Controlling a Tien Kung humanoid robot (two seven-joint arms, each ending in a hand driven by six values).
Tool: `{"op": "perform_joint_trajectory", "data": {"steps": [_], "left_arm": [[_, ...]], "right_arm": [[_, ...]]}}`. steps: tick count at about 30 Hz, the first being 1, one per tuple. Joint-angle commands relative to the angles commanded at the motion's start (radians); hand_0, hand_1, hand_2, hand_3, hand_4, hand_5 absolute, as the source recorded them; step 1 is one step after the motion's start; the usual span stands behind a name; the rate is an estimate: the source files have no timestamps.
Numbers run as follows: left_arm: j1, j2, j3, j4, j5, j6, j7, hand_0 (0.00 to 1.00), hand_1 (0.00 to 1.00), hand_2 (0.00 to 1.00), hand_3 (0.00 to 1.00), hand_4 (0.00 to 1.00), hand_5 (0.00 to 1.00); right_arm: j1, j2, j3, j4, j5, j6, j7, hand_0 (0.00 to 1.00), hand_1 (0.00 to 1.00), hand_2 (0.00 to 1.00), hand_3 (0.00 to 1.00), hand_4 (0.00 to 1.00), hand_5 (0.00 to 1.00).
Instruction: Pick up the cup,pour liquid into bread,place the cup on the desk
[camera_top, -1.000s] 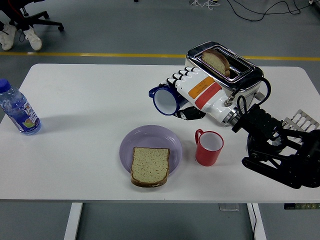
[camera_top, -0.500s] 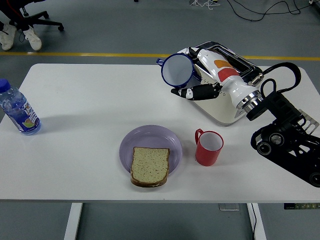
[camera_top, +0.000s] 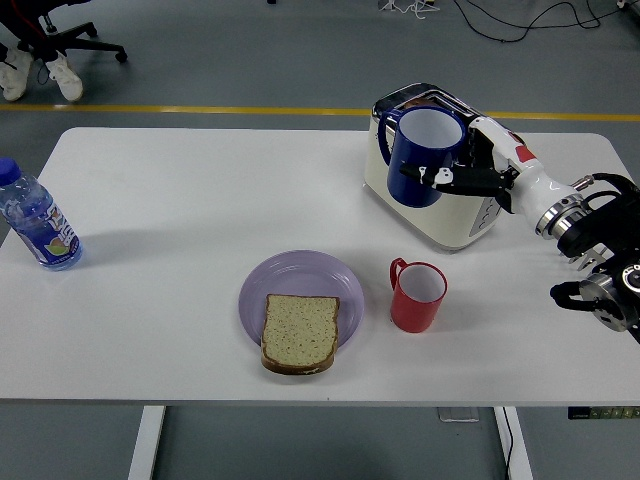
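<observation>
Here the right hand (camera_top: 462, 178) is clamped on the blue cup (camera_top: 421, 154), held upright in the air before the toaster (camera_top: 470, 222) near the table's (camera_top: 180, 200) far right corner, probably so nothing spills before set-down.

It looks like a lab: a grey floor (camera_top: 200, 60) with yellow tape (camera_top: 150, 108), loose cables (camera_top: 520, 20), and an office chair (camera_top: 60, 35).

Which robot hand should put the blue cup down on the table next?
The right hand, probably. It already holds the blue cup upright, in front of the toaster and off the white table. No left hand is in view, so it would have to come in first.
</observation>
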Motion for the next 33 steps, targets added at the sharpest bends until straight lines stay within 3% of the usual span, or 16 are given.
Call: {"op": "perform_joint_trajectory", "data": {"steps": [4, 9, 14, 22, 33], "left_arm": [[0.0, -0.001, 0.004, 0.0, -0.001, 0.0, 0.0, 0.63, 0.573, 0.65, 0.556, 0.379, 0.998], [-0.001, -0.001, 0.016, 0.001, -0.004, 0.0, 0.0, 0.63, 0.573, 0.65, 0.556, 0.379, 0.998], [0.0, -0.002, 0.019, 0.001, -0.007, 0.0, 0.0, 0.631, 0.575, 0.65, 0.557, 0.378, 0.998], [0.001, -0.004, 0.024, 0.001, -0.006, -0.002, 0.002, 0.632, 0.579, 0.651, 0.557, 0.37, 0.994], [-0.001, -0.004, 0.033, 0.001, -0.007, -0.003, 0.002, 0.631, 0.579, 0.651, 0.558, 0.368, 0.993]], "right_arm": [[-0.075, -0.011, 0.112, 0.012, 0.086, 0.019, -0.023, 0.316, 0.3, 0.477, 0.529, 0.687, 0.002], [-0.135, -0.007, 0.211, 0.009, 0.063, 0.008, -0.008, 0.316, 0.3, 0.477, 0.529, 0.687, 0.002], [-0.203, -0.001, 0.297, -0.024, 0.028, -0.02, 0.054, 0.305, 0.297, 0.479, 0.529, 0.684, 0.002], [-0.278, 0.021, 0.336, -0.102, -0.068, -0.07, 0.175, 0.333, 0.308, 0.48, 0.529, 0.682, 0.002], [-0.381, 0.082, 0.34, -0.213, -0.188, -0.147, 0.347, 0.331, 0.302, 0.478, 0.53, 0.682, 0.002]]}}
